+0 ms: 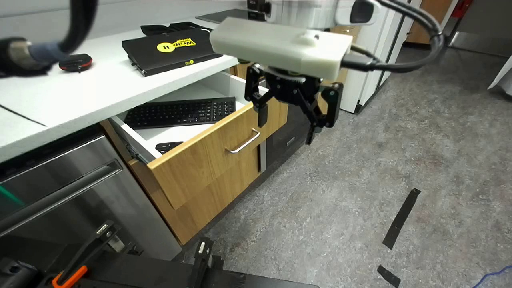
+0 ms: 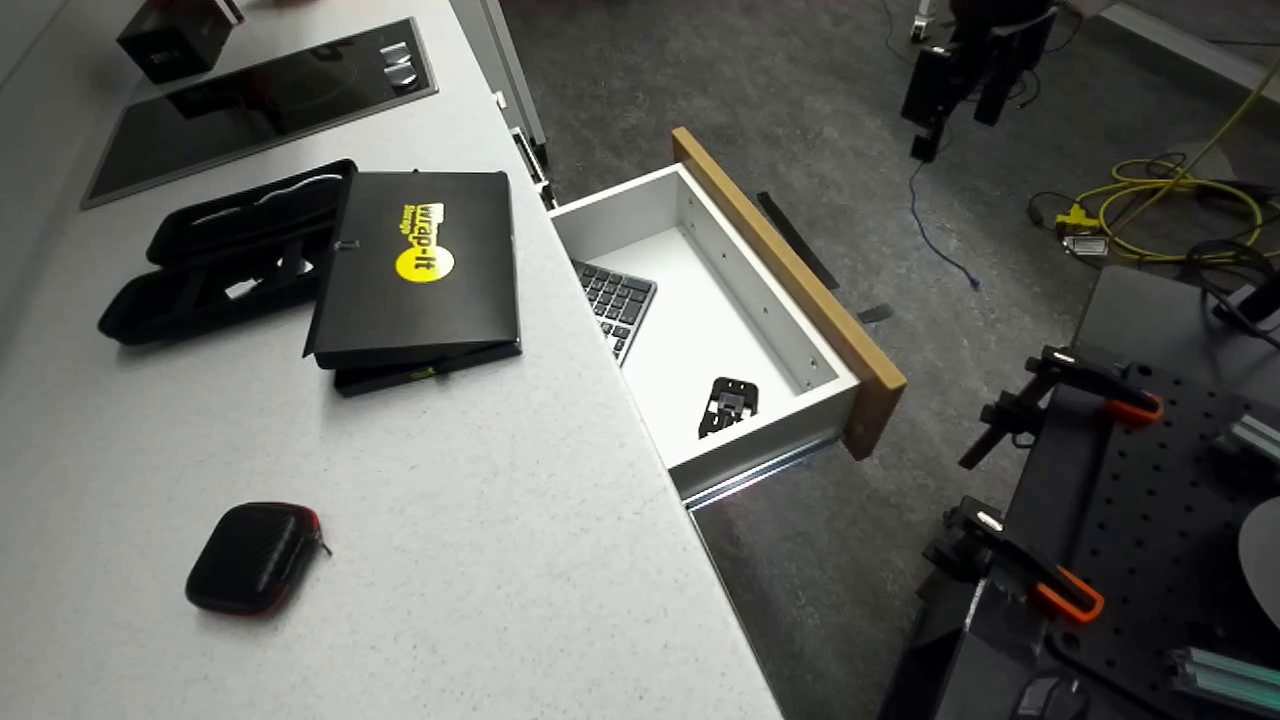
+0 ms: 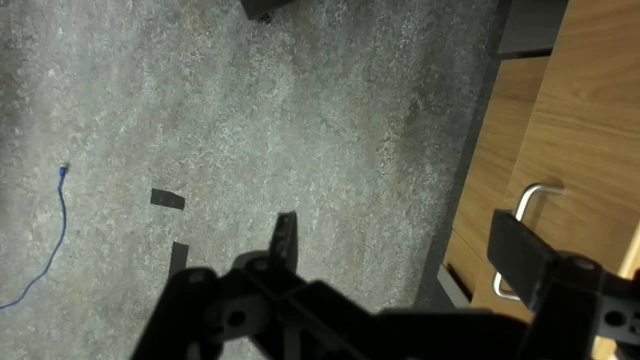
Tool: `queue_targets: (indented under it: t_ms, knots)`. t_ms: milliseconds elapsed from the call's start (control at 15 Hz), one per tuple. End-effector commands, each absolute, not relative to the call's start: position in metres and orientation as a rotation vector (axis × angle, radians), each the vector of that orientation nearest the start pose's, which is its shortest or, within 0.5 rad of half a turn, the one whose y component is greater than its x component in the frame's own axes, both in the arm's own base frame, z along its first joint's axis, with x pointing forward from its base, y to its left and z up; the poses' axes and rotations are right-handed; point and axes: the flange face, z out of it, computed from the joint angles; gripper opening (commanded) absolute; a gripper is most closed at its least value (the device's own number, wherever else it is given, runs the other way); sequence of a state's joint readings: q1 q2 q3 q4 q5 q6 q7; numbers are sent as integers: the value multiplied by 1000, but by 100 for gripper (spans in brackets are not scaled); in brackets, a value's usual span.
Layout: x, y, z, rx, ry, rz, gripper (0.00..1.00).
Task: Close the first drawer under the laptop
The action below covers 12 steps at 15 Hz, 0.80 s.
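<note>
The black two-fingered metal hand (image 1: 287, 127) has its fingers spread wide, with nothing between them. It hangs over the mottled grey floor (image 3: 300, 150), out from the front of the wide light-wood drawer (image 1: 214, 155) and well apart from it. I think it is placed outside so that it can push this front inward; gripping the short silver bar handle (image 1: 247, 144) seems not necessary. The drawer stands pulled out from under the white speckled bench (image 2: 450, 560), so the closing is not yet done. Inside the drawer lie a flat black keyboard (image 1: 180, 113) and a small black object (image 2: 730, 402), probably stored. Above the drawer, on the bench, rests the flat black rectangular laptop (image 2: 425, 300) with a yellow logo; perhaps it only marks which drawer is meant.
</note>
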<state>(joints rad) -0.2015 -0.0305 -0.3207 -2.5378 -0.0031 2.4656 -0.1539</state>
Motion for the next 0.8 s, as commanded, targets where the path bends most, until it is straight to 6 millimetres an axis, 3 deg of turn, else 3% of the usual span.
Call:
queue_targets:
  t_ms: [0,333,733]
  knots:
    - [447,-220,224,-3088,740,62,100]
    - [521,-201,160,-3124,833,48,100]
    - [576,-165,127,-3097,708,88,100]
